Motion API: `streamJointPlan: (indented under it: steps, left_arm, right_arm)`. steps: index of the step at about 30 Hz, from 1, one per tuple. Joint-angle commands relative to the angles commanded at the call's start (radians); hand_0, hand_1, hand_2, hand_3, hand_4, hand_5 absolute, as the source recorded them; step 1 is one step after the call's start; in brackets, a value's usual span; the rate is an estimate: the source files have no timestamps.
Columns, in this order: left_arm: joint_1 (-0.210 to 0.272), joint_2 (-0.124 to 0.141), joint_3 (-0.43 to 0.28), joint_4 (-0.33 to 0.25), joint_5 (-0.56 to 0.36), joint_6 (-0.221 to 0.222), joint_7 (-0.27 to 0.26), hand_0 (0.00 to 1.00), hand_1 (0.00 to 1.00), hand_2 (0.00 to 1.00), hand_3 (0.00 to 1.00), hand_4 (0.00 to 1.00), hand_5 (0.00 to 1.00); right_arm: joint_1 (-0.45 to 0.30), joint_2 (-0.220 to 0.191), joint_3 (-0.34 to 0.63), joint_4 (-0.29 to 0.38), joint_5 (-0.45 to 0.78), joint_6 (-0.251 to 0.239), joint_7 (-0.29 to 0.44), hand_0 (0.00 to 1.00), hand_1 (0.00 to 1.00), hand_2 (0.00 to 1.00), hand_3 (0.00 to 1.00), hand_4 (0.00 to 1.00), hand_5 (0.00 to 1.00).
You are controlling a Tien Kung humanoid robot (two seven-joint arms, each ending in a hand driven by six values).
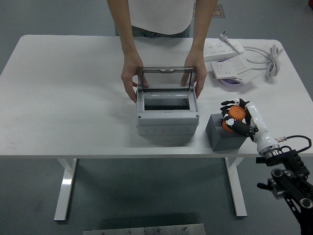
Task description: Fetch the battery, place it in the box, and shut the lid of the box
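Note:
An orange battery [234, 116] sits on a dark grey block [226, 132] near the table's front right. My right hand [237, 117] is curled around the battery, fingers on both sides of it. A grey box [167, 113] stands at the table's middle with its clear lid [166, 79] standing upright at the back. A person at the far side holds the box's back corners with both hands, left hand [130, 82] and right hand [194, 76]. My left arm is out of view.
White power strips [226, 48] with a coiled cable [266, 58] and a purple-rimmed dish [230, 82] lie at the back right. The table's near edge [122, 155] runs just in front of the box and block.

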Motion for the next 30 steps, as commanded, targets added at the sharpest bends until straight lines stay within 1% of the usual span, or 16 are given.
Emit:
streamJointPlan:
  steps: [5, 6, 11, 12, 17, 18, 23, 24, 29, 30]
  left_arm:
    - [0.0, 0.001, -0.001, 0.0, 0.001, 0.001, 0.0, 0.617, 0.696, 0.577, 0.556, 0.532, 0.002]
    - [0.0, 0.001, -0.001, 0.0, 0.001, 0.001, 0.0, 0.617, 0.696, 0.578, 0.557, 0.534, 0.002]
    - [0.001, 0.0, -0.002, 0.0, 0.002, 0.002, 0.001, 0.617, 0.696, 0.578, 0.557, 0.534, 0.002]
    - [0.001, -0.001, -0.002, 0.0, 0.001, 0.002, 0.001, 0.617, 0.697, 0.58, 0.559, 0.537, 0.002]
    - [0.001, -0.001, -0.002, -0.001, 0.001, 0.003, 0.0, 0.617, 0.697, 0.58, 0.559, 0.537, 0.002]
    - [0.001, -0.001, -0.003, -0.001, 0.002, 0.003, 0.0, 0.617, 0.697, 0.585, 0.56, 0.543, 0.003]
    - [0.0, 0.0, -0.003, -0.001, 0.002, 0.003, 0.001, 0.617, 0.697, 0.585, 0.56, 0.543, 0.003]
    - [0.0, 0.0, -0.004, -0.001, 0.002, 0.003, 0.001, 0.619, 0.697, 0.588, 0.561, 0.547, 0.008]
    - [0.0, -0.001, -0.004, -0.001, 0.002, 0.004, 0.001, 0.619, 0.697, 0.588, 0.561, 0.547, 0.008]
    - [0.0, -0.001, -0.005, -0.001, 0.003, 0.005, 0.001, 0.621, 0.698, 0.588, 0.561, 0.548, 0.01]
  right_arm:
    - [0.0, -0.001, -0.004, 0.0, 0.001, -0.005, -0.001, 0.486, 0.514, 0.535, 0.488, 0.576, 0.002]
    - [0.0, -0.001, -0.004, 0.0, 0.002, -0.006, -0.001, 0.45, 0.485, 0.504, 0.455, 0.579, 0.002]
    - [0.001, 0.0, -0.007, -0.002, 0.007, -0.013, 0.001, 0.45, 0.485, 0.504, 0.455, 0.579, 0.002]
    - [0.001, 0.0, -0.006, -0.002, 0.007, -0.015, 0.001, 0.371, 0.415, 0.387, 0.409, 0.54, 0.002]
    - [0.002, 0.003, -0.007, -0.004, 0.01, -0.019, 0.001, 0.371, 0.415, 0.387, 0.409, 0.54, 0.002]
    - [0.002, 0.003, -0.007, -0.004, 0.011, -0.02, 0.001, 0.329, 0.365, 0.34, 0.403, 0.514, 0.002]
    - [0.004, 0.003, -0.008, -0.004, 0.014, -0.023, 0.002, 0.329, 0.365, 0.34, 0.403, 0.514, 0.002]
    - [0.005, 0.003, -0.009, -0.004, 0.015, -0.024, 0.002, 0.287, 0.325, 0.306, 0.405, 0.428, 0.02]
    - [0.01, 0.002, -0.011, -0.004, 0.015, -0.027, 0.0, 0.287, 0.325, 0.306, 0.405, 0.428, 0.02]
    - [0.011, 0.003, -0.012, -0.004, 0.014, -0.028, 0.0, 0.266, 0.283, 0.289, 0.388, 0.278, 0.047]
